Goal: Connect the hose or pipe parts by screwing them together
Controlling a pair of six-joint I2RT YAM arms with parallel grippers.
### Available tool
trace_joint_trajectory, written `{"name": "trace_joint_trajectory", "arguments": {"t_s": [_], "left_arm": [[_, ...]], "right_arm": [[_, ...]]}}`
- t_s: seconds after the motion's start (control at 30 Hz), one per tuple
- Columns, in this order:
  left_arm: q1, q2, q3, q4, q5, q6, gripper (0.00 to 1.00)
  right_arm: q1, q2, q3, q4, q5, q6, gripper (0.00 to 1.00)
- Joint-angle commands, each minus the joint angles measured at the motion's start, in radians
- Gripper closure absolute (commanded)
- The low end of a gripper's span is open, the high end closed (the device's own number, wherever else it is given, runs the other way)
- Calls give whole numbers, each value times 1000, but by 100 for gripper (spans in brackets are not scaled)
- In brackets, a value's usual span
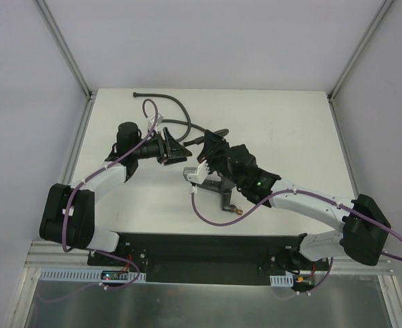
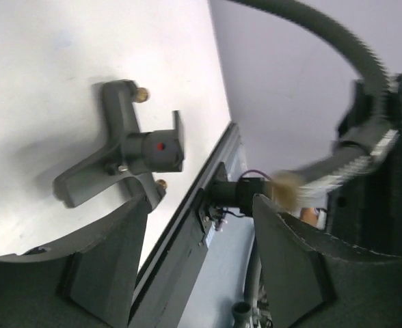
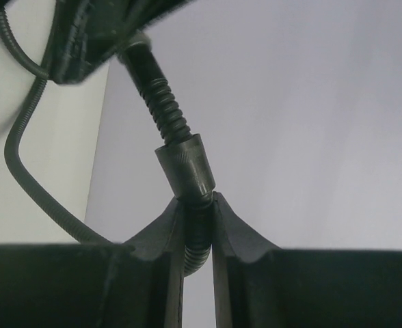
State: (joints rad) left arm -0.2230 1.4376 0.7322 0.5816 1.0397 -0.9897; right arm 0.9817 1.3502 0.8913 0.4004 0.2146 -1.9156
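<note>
- Right gripper (image 3: 197, 201): the fingers are pressed together on the hose (image 3: 167, 113), pinching it just below a dark collar (image 3: 184, 164). The stub beyond the fingertips stands straight out.
- Hose end: the stub runs from the right gripper across towards the left gripper (image 2: 199, 199). Its brass nut (image 2: 286, 191) is blurred and sits right at the tip of one left finger. Contact cannot be confirmed.
- Left gripper: the jaws are spread, and its own camera shows nothing between them.
- Rest of hose: it trails in loops over the far part of the table (image 1: 290, 123).
- Forked fitting (image 2: 129, 157): it lies on the table, free of both grippers, on their near side and lower than the held hose end. In the top view it sits just beside the right wrist, nearer the right arm than the left.
- Axes: one of the brass threaded ends (image 2: 141, 93) points roughly towards the arm bases in the top view. The nut's axis runs sideways between the grippers, so the two are not in line.
- Assessment: joining has not started. The empty left gripper looks best placed to fetch the fitting and turn a brass end to face the nut.
</note>
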Motion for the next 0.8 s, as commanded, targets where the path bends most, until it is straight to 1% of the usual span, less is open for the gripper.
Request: {"name": "trace_joint_trajectory", "arguments": {"t_s": [0.0, 0.07, 0.13, 0.17, 0.23, 0.37, 0.47, 0.53, 0.6, 0.63, 0.77], "left_arm": [[1, -153, 61, -383, -214, 210, 37], [16, -184, 62, -416, -275, 200, 32], [39, -200, 68, -457, -293, 181, 32], [69, -198, 67, -465, -290, 159, 33], [99, -201, 58, -465, -274, 145, 33], [142, -239, 50, -470, -259, 167, 31], [145, -278, 73, -465, -227, 226, 26], [143, -283, 93, -442, -164, 281, 22], [143, -258, 110, -434, -110, 315, 22], [143, -249, 122, -436, -60, 328, 23], [140, -215, 144, -433, 11, 367, 24]], "right_arm": [[-9, -68, -6, 46, -35, -84, 91], [-18, -63, -8, 29, -18, -154, 92], [-26, -53, -5, 6, 9, -216, 92], [-26, -49, 1, 2, 18, -265, 92], [-25, -39, 18, -18, 40, -310, 92], [-8, 0, 31, -43, 86, -433, 92], [24, 39, 26, -34, 121, -474, 93], [44, 64, 26, 18, 115, -473, 93], [54, 79, 29, 41, 111, -467, 93], [58, 79, 31, 51, 105, -461, 93], [78, 79, 32, 61, 94, -442, 92]]}}
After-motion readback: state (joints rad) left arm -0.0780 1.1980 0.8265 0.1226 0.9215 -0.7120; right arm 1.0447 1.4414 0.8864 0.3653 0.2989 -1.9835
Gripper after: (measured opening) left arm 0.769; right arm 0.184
